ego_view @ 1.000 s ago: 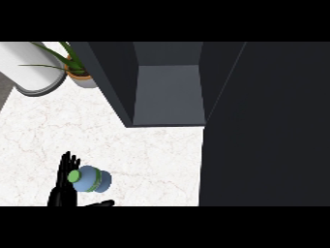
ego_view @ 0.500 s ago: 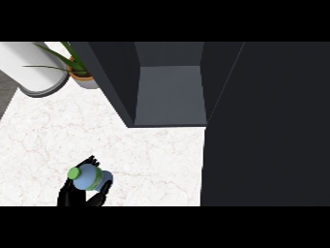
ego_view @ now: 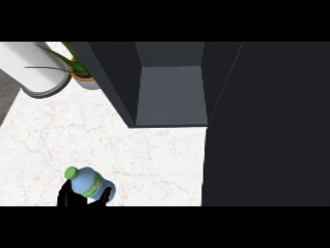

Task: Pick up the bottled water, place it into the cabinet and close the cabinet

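water bottle [ego_view: 89, 182] at lower left of marble counter [ego_view: 125, 145], green cap tilted up-left. left hand [ego_view: 68, 196] curled round bottle's lower body from below, fingers either side. right hand out of view. open cabinet [ego_view: 171, 92] well apart, up-right. likely light, rigid, smooth plastic, may slip; grasp mid-body, below cap. potted plant [ego_view: 78, 72] beside cabinet.
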Tool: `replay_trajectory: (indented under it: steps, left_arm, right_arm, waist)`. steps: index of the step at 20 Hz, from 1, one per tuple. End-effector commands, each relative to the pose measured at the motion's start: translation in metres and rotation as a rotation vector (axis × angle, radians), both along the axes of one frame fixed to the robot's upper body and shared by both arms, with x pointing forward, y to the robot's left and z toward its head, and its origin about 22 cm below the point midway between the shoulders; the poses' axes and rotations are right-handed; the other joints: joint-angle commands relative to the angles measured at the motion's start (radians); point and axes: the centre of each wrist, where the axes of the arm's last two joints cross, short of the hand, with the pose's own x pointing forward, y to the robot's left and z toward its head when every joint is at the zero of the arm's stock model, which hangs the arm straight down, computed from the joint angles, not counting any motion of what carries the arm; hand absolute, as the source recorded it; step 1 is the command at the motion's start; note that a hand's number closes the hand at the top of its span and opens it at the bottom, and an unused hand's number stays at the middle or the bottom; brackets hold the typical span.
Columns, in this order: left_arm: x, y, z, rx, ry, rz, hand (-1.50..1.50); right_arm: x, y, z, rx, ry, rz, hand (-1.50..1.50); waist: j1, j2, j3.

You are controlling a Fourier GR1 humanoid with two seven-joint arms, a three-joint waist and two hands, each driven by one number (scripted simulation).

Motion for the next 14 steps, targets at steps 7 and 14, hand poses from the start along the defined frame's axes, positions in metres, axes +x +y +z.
replay_trajectory:
  steps: [7,14]
  left_arm:
    - [0.048,-0.007,0.014,-0.038,-0.028,-0.184,1.5]
    - [0.097,-0.043,0.044,-0.054,-0.058,-0.257,1.5]
  right_arm:
    - [0.001,0.002,0.011,0.007,-0.041,0.019,-1.5]
    - [0.001,-0.005,0.018,0.02,-0.021,-0.006,-1.5]
  waist:
    - [-0.015,0.011,-0.027]
    - [-0.005,0.011,-0.026]
